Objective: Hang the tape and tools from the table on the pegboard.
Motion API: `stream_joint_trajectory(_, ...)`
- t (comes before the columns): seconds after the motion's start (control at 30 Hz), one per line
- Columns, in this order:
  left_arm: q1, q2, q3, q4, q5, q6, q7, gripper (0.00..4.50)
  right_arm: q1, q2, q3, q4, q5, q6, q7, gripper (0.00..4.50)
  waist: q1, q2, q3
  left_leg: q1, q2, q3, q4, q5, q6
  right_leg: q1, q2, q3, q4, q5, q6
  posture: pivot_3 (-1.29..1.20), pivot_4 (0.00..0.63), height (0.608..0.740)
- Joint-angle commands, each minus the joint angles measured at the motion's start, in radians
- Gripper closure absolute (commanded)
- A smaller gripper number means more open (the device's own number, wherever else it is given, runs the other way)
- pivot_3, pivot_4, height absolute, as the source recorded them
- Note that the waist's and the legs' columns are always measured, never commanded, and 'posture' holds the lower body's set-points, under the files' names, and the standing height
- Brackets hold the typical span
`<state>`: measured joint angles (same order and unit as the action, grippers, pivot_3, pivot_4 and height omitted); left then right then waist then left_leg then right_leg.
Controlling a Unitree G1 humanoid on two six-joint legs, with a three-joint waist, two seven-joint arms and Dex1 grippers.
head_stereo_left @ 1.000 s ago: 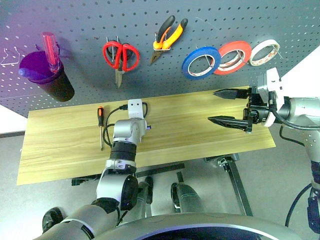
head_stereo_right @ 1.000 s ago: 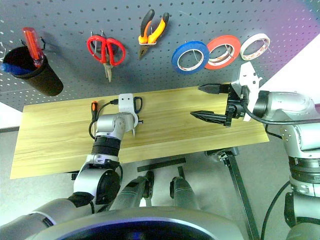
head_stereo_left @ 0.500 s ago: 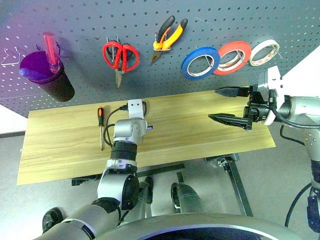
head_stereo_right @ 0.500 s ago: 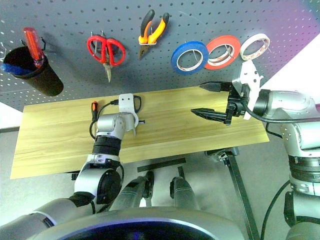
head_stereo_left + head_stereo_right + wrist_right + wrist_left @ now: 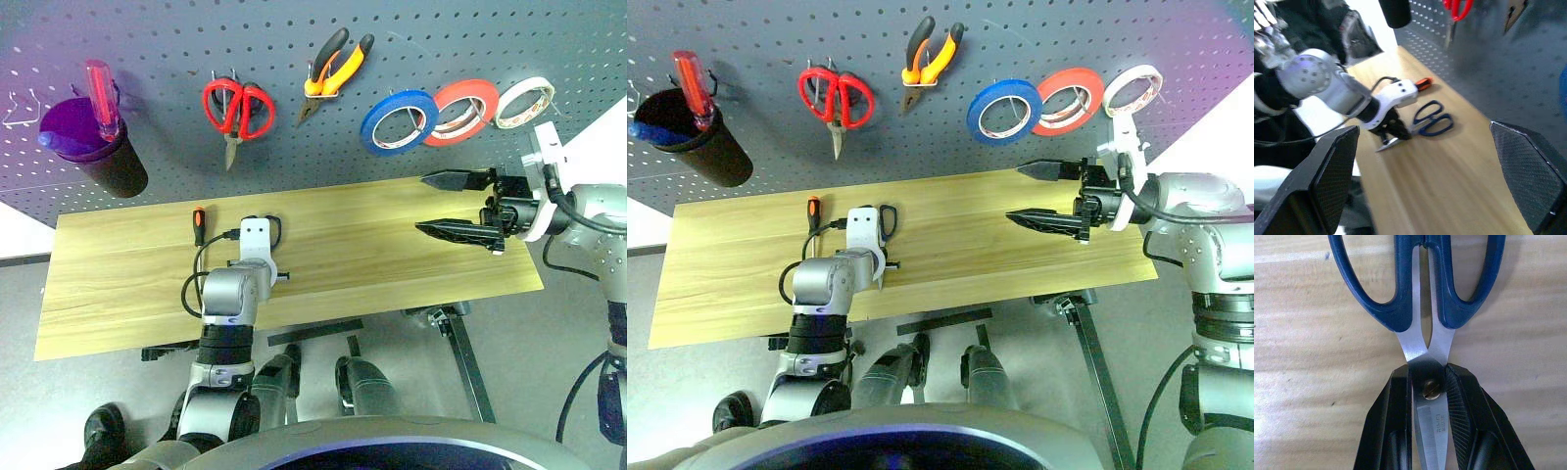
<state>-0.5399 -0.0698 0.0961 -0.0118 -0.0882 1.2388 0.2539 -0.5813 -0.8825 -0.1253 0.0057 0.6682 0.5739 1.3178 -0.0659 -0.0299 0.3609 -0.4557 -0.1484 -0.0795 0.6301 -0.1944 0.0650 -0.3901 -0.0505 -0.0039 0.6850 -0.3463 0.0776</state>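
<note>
Scissors (image 5: 1422, 293) lie on the tabletop (image 5: 392, 245), my left claw (image 5: 1430, 396) clamped at their pivot; my right claw (image 5: 453, 206) gapes wide.

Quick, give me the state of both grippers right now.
Left gripper: shut on the blue-handled scissors, gripped at the pivot, on the table.
Right gripper: open, holding nothing.

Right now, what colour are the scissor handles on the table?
Dark blue scissor handles, clearest in the left wrist view.
</note>
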Motion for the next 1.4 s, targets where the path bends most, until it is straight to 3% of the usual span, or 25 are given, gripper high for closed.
stream_joint_trajectory(0.03, 0.025, 0.007, -0.007, 0.0, 0.017, 0.002, -0.013, 3.74, -0.032, -0.026, -0.005, 0.027, -0.014, -0.02, 0.048, 0.0, 0.001, 0.001, 0.001, 0.0, 0.0, 0.0, 0.0, 0.0, 0.0, 0.0, 0.0, 0.0, 0.0, 0.0, 0.0, -0.16, 0.418, 0.74)
stream_joint_trajectory(0.33, 0.065, 0.063, -0.106, -0.057, 0.035, -0.027, -0.087, 3.74, -0.045, -0.028, -0.019, 0.076, -0.039, -0.049, 0.11, 0.0, 0.004, 0.001, 0.003, -0.003, 0.0, 0.0, 0.0, 0.001, -0.002, -0.002, 0.0, 0.0, -0.001, 0.0, 0.0, -0.17, 0.407, 0.74)
stream_joint_trajectory(0.57, 0.071, 0.133, -0.152, -0.082, 0.054, -0.152, -0.152, 3.74, -0.029, -0.026, -0.012, 0.065, -0.084, -0.121, 0.11, 0.0, 0.004, 0.002, 0.005, -0.005, 0.0, 0.0, 0.0, 0.003, -0.004, -0.004, 0.0, 0.0, -0.001, 0.0, 0.001, -0.18, 0.396, 0.74)
stream_joint_trajectory(1.03, 0.151, 0.287, -0.281, -0.161, 0.116, -0.354, -0.296, 3.74, -0.052, -0.061, -0.073, 0.066, 0.087, 0.041, 0.244, 0.0, 0.003, 0.003, 0.006, -0.006, 0.0, 0.001, 0.0, 0.001, -0.002, -0.006, -0.001, 0.0, -0.002, 0.001, 0.001, -0.17, 0.4, 0.74)
stream_joint_trajectory(1.4, 0.166, 0.323, -0.233, -0.166, 0.07, -0.546, -0.406, 3.74, -0.083, -0.059, -0.058, 0.102, 0.073, 0.045, 0.254, 0.0, 0.003, 0.005, 0.015, -0.007, 0.0, 0.001, 0.0, 0.001, -0.001, -0.006, -0.001, 0.0, -0.002, 0.001, 0.001, -0.15, 0.406, 0.74)
